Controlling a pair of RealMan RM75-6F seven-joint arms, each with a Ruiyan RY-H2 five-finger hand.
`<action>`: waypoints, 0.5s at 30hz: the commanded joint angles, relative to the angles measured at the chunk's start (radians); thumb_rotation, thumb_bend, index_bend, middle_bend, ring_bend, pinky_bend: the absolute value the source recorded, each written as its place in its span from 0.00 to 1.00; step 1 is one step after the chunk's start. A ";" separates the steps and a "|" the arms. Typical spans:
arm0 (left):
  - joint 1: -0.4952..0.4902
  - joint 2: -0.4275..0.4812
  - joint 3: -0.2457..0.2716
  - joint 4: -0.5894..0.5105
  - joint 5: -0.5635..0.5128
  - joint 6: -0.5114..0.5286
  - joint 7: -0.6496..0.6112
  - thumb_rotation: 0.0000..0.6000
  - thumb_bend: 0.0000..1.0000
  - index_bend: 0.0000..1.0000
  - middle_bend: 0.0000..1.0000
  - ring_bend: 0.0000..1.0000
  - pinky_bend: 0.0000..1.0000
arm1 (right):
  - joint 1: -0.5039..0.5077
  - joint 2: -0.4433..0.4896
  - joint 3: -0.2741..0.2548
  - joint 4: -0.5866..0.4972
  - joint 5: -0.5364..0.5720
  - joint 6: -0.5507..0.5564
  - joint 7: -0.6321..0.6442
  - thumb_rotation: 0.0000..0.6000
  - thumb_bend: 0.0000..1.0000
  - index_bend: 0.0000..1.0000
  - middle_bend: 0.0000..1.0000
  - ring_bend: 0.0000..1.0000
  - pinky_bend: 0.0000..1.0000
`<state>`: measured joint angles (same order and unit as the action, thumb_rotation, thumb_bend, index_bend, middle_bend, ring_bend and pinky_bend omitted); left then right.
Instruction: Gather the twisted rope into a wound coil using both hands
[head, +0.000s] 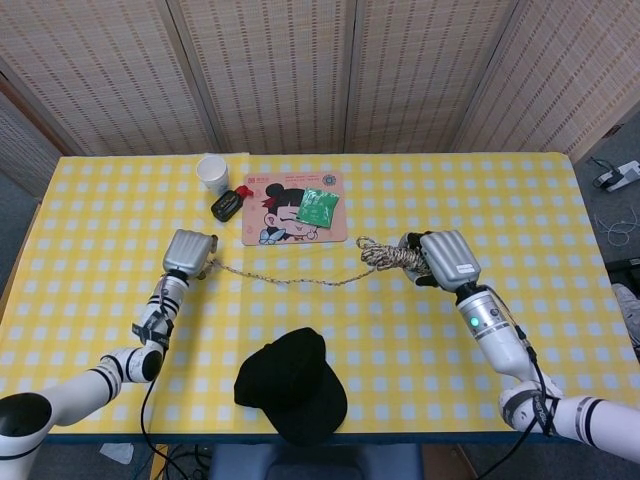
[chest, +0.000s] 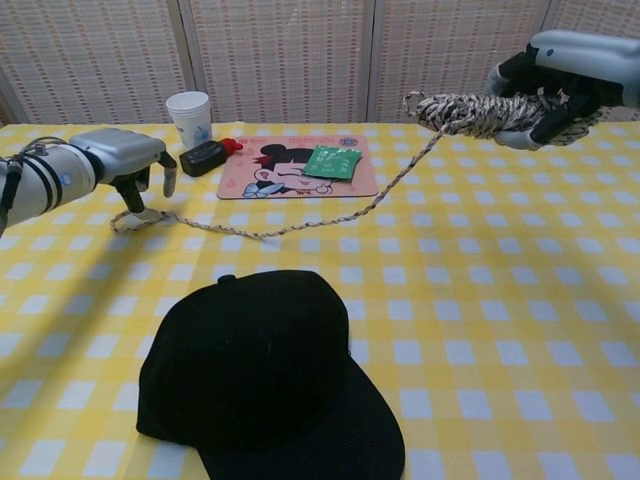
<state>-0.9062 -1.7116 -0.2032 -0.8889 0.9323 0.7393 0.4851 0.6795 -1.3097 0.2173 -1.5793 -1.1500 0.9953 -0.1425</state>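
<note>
Between our hands lies bare checked cloth; our right hand (chest: 555, 85) grips the wound braided rope (chest: 470, 108), whose tail runs to our left hand (chest: 128, 158), fingers curled, behind the black cap (chest: 265, 375).

Black cap (chest: 265, 375) on yellow-and-white checked tablecloth (chest: 520, 300); speckled cream-and-dark rope (chest: 470, 110).

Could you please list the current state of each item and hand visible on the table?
rope: partly wound, the bundle raised off the table, the tail lying across the cloth.
right hand: holds the wound bundle.
left hand: fingers down at the rope's free end; grip unclear.
paper cup: upright.
black cap: resting on the table, crown up.
green packet: flat on the cartoon mat.
</note>
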 joint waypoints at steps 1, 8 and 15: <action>-0.012 -0.014 -0.002 0.014 0.000 -0.003 0.009 1.00 0.28 0.54 1.00 1.00 1.00 | 0.000 -0.001 -0.001 0.003 0.000 -0.002 0.001 1.00 0.66 0.81 0.68 0.52 0.61; -0.029 -0.040 -0.006 0.051 -0.004 -0.015 0.024 1.00 0.28 0.58 1.00 1.00 1.00 | -0.003 -0.002 -0.003 0.016 0.001 -0.009 0.015 1.00 0.65 0.81 0.68 0.52 0.61; -0.039 -0.059 -0.005 0.086 -0.031 -0.042 0.059 1.00 0.28 0.61 1.00 1.00 1.00 | -0.004 -0.008 -0.005 0.030 -0.004 -0.016 0.030 1.00 0.65 0.82 0.68 0.52 0.61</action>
<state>-0.9425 -1.7676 -0.2079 -0.8079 0.9070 0.7031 0.5380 0.6758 -1.3172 0.2124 -1.5491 -1.1540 0.9792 -0.1130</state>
